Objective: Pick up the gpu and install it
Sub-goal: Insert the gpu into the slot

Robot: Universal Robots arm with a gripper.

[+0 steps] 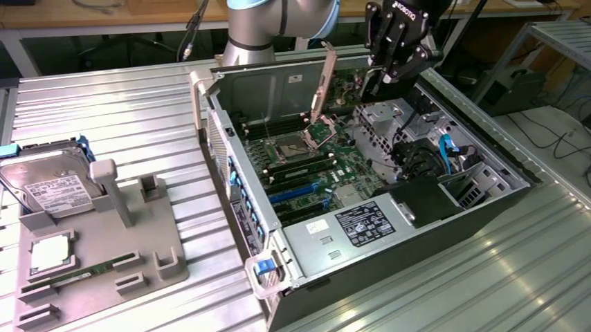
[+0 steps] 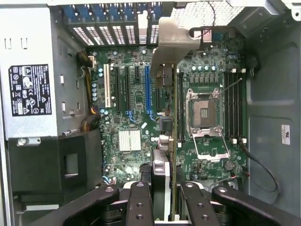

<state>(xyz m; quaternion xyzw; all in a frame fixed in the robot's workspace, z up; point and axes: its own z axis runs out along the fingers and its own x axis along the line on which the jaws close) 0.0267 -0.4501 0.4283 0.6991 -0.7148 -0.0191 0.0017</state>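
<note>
**Gripper** (image 1: 388, 73) (image 2: 164, 190): you have it clamped on the gpu (image 2: 165, 141) (image 1: 323, 86), with one black finger (image 2: 139, 202) on each face of the card.

**Gpu:** held on edge in the air, straight out from the fingertips and above the open computer case (image 1: 263, 97). Its long axis runs away from the tool toward the case's rear wall of slot covers (image 2: 113, 26). The silver bracket (image 2: 168, 42) is the far end and points that way. In the exterior view the bracket stands above the case rim.

**Beneath the tool:** motherboard (image 2: 136, 113). The expansion slots (image 2: 148, 92) lie to one side of the card's edge and the open CPU socket (image 2: 207, 110) to the other.

**Farther off, inside the case:** labelled power supply (image 1: 365, 225) (image 2: 30, 89).

**Surface:** ribbed metal table (image 1: 129, 117), carrying the case. Well away from the tool, toward the exterior view's left, a grey fixture (image 1: 138, 256) holds a hard drive (image 1: 51, 187), a processor (image 1: 51, 254) and a memory stick (image 1: 83, 271).

**Room:** wooden workbench (image 1: 111, 12) behind the arm, and a metal rack (image 1: 554, 34) at the exterior view's right.
</note>
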